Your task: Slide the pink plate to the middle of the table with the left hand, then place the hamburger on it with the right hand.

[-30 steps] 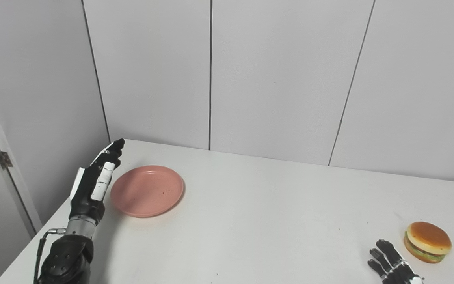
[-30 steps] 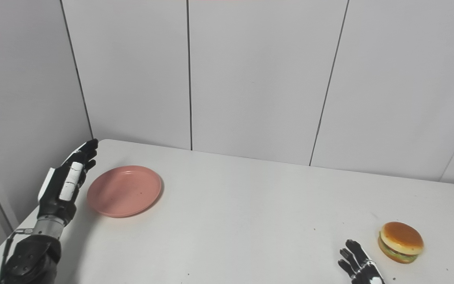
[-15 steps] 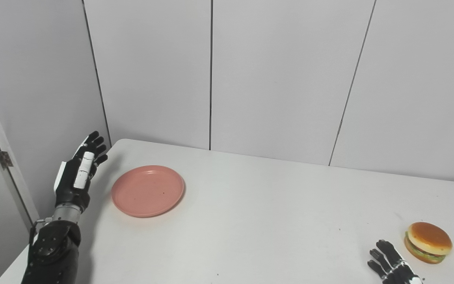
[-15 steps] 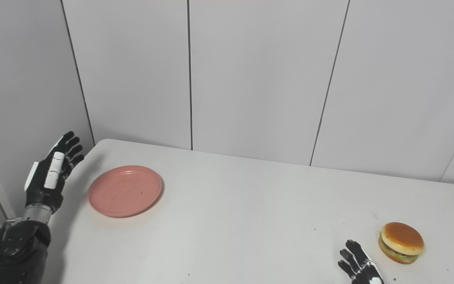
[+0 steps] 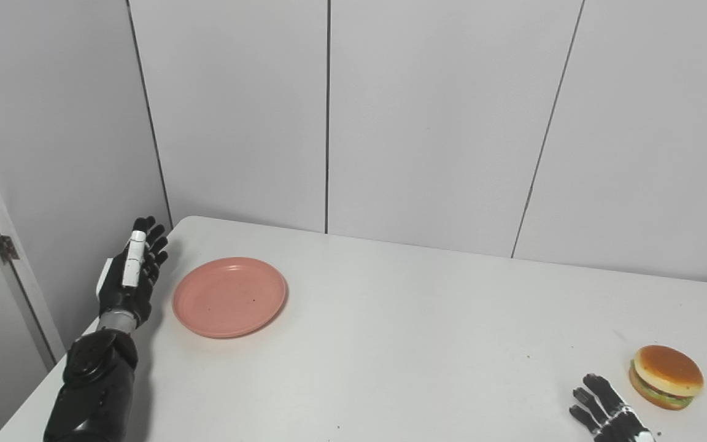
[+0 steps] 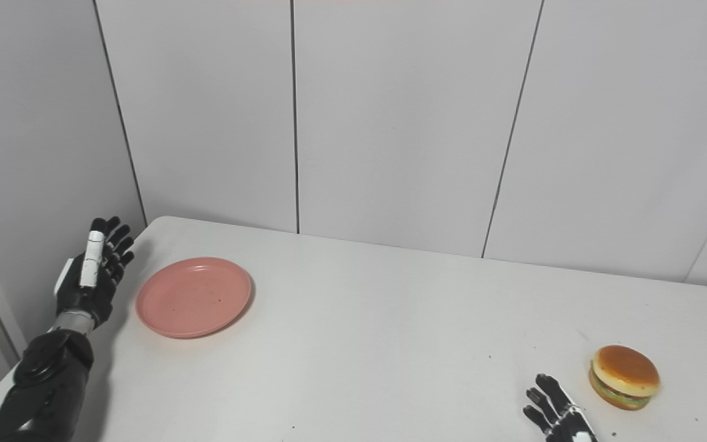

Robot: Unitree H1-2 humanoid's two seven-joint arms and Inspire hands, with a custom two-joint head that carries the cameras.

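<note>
White panelled walls are seen behind a white table (image 5: 390, 344). The right hand (image 5: 608, 412) is cut off at the near edge, fingers spread, nothing held, just left of the hamburger (image 5: 665, 376) at the near right. No writing is legible. The pink plate (image 5: 229, 296) lies unmoved at the far left. The left hand (image 5: 131, 273), open and empty, has been drawn back from the plate's left rim since a second ago.

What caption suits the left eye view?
Open left hand beside pink plate; right hand near hamburger.
</note>
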